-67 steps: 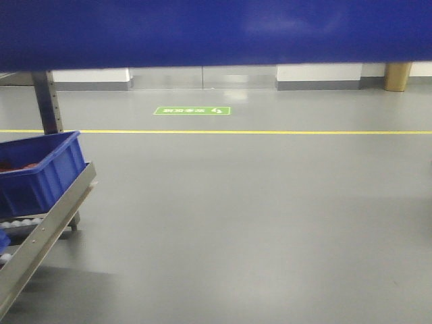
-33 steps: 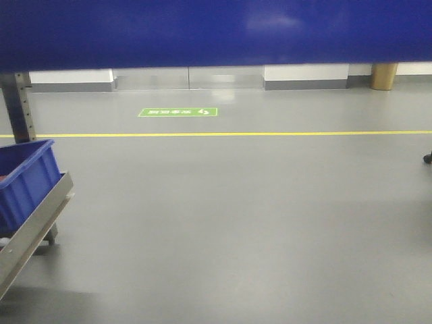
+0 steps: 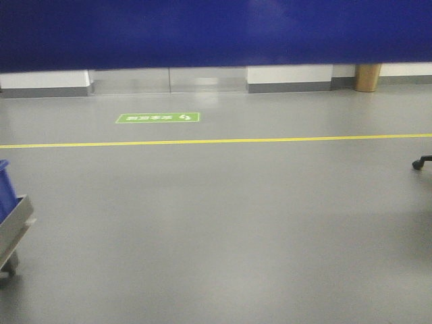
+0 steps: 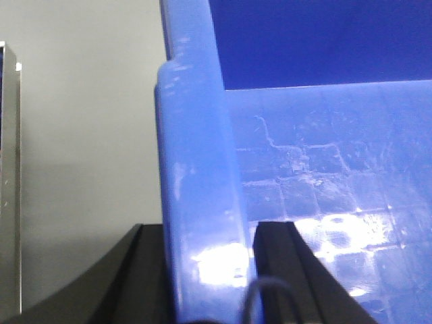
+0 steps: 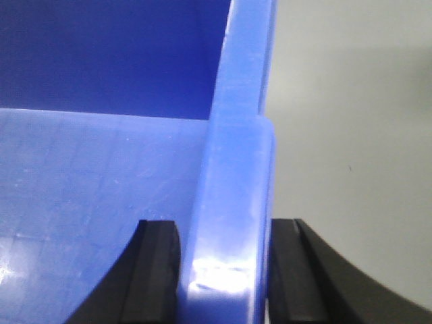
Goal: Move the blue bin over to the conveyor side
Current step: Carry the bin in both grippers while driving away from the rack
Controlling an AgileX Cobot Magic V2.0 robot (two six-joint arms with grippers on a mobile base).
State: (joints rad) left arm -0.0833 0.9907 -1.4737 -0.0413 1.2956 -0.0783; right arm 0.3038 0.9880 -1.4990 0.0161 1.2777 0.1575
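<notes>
Blue bin point(image 3: 216, 34) is held clear of the grey floor point(image 3: 236, 223), its opposite walls pinched by the left gripper point(image 4: 208, 270) and the right gripper point(image 5: 226, 270); with thin-wall grips only, slip or tilt is risked if the sides are moved unevenly, and no conveyor belt is seen.

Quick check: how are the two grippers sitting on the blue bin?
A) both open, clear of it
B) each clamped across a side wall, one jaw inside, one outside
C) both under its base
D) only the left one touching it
B: in the wrist views the left gripper and the right gripper each clamp a wall of the blue bin, with one black jaw inside the bin and one outside.
</notes>
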